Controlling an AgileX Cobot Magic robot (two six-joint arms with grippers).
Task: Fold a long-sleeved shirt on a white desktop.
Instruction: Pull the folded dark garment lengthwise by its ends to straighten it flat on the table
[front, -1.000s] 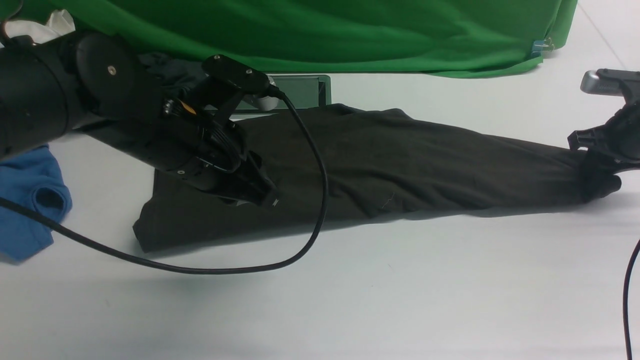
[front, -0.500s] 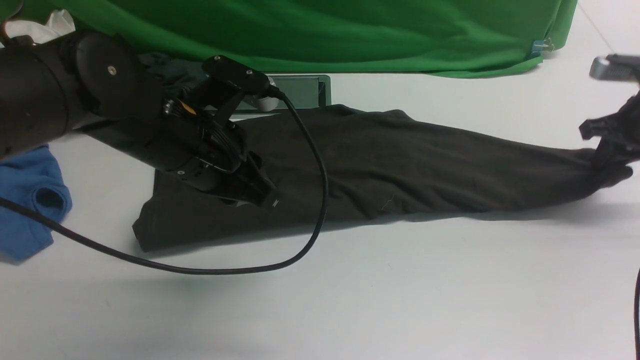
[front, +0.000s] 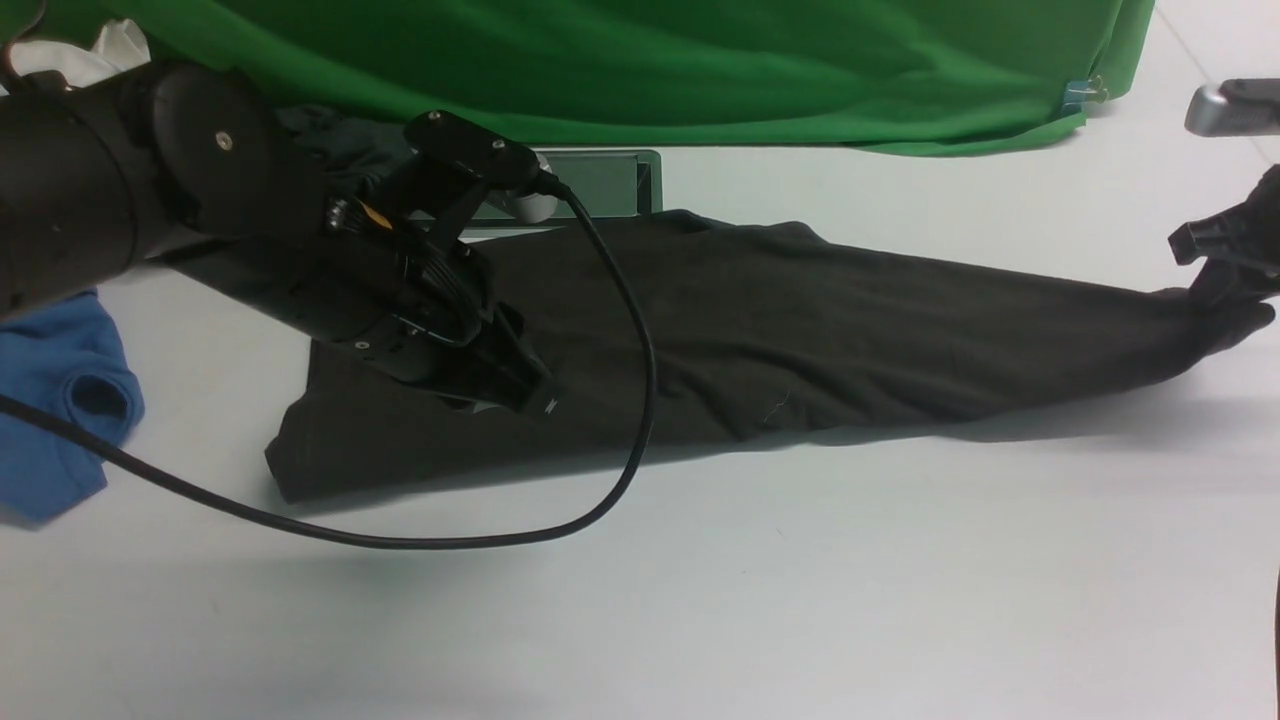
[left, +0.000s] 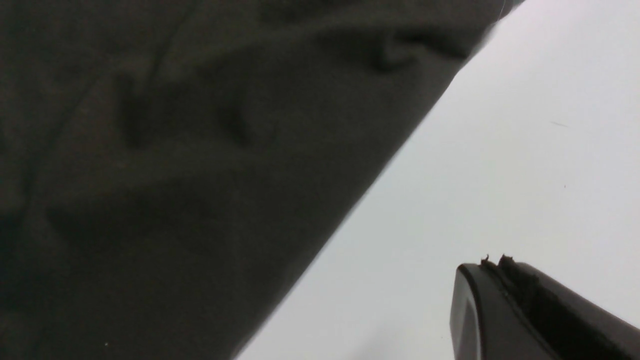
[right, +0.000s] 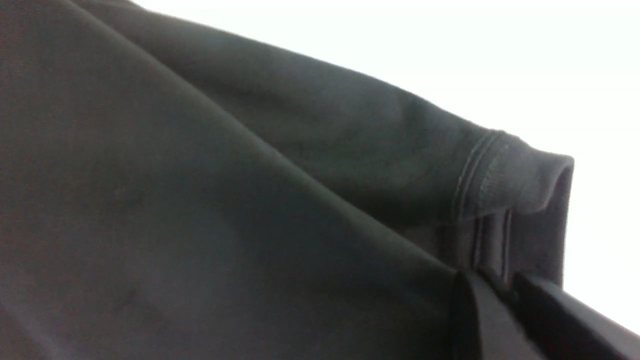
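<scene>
Black arms, silvery screws.

So there's a bunch of other stuff around the edges here. Big green cloth hanging in folds across most of the top of the frame, with a little bluish clip on its edge at the upper right. Upper left corner's got some bunched white fabric. There's a crumpled charcoal-grey garment just below the green cloth, left of centre, partly hidden. And over at the left edge, a rumpled blue T-shirt with a round, dark opening in it.
</scene>
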